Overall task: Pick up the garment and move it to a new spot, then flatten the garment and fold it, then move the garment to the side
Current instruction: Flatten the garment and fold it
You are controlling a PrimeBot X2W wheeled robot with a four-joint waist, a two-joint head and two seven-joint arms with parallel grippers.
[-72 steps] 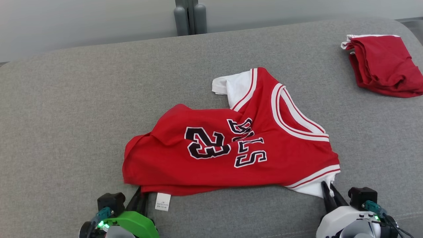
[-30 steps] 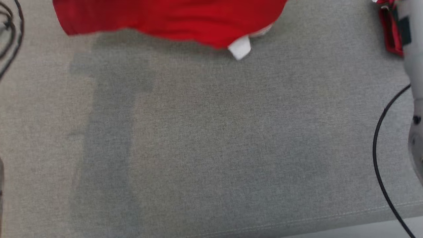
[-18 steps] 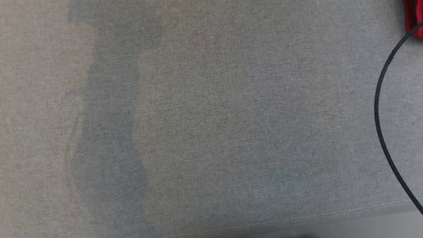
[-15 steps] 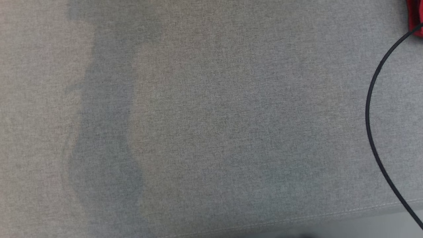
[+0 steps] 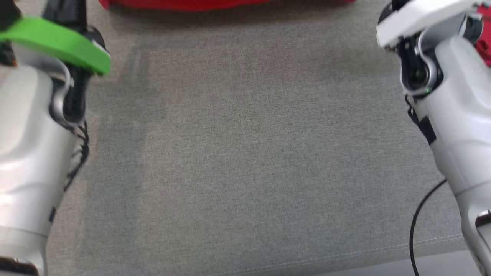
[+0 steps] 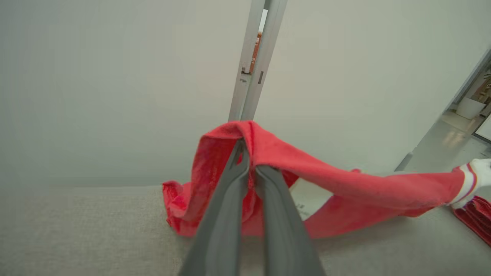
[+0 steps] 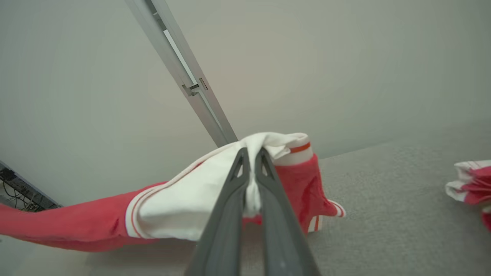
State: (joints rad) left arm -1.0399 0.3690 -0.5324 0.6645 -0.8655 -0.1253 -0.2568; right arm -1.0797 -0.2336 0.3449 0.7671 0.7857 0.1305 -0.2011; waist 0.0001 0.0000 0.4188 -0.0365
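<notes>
Along the top edge of the head view, a blurred strip of the red fabric garment with white striped trim shows above the grey woven couch surface. The pale left forearm is at the left edge, with a bright green plastic wrist bracket at upper left. The pale right forearm is at the right edge, and a thin black cable loops at lower right. A scrap of a second red garment sits at the upper right edge.

Left wrist view: the left gripper is mid-frame, its dark fingers pinched nearly together on a red fold of the garment, with cloth draped over the tips. The garment is raised at the grip and sags rightward across the frame to its white striped end at the right edge. The lower folds hang toward the couch at centre left; contact unclear. Behind are a plain pale wall and a grey metal post. The second red garment lies on the couch at the lower right corner.

Right wrist view: the right gripper is mid-frame, its fingers clamped on the garment's white part. The red body stretches off the left edge, up off the couch. The second red garment is at the right edge, well apart.
</notes>
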